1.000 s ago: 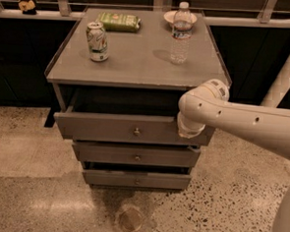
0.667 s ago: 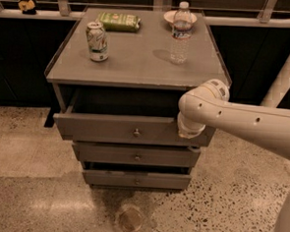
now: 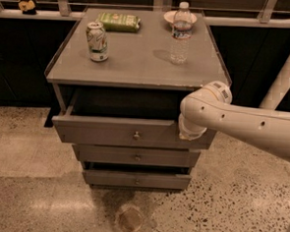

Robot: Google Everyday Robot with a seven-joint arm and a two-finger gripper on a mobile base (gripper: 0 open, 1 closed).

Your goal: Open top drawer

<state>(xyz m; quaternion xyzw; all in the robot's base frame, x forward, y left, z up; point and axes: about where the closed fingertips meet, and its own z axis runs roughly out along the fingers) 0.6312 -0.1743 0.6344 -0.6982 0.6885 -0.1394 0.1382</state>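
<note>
If tugged hard from where the gripper (image 3: 190, 132) sits, could shake the cabinet top (image 3: 138, 71) and topple the soda can (image 3: 97, 41), far up and left of the gripper, nudge the flat green packet (image 3: 119, 21) further back, or tip the water bottle (image 3: 180, 34), upright above and slightly left of it. Could also rack the top drawer (image 3: 109, 131) askew on its runners and jam it, pulling from one end rather than at the middle. Could slip off as well, with the hold unconfirmed: closed, but cannot tell whether gripping anything, tucked as it is under the white wrist. As for the top drawer: partly out, dark gap above its front, stretching almost wholly to the left of the gripper. Knob (image 3: 136, 135) well to the left and a little lower. Right end of the front panel touching or just beside the gripper; cannot tell which.
</note>
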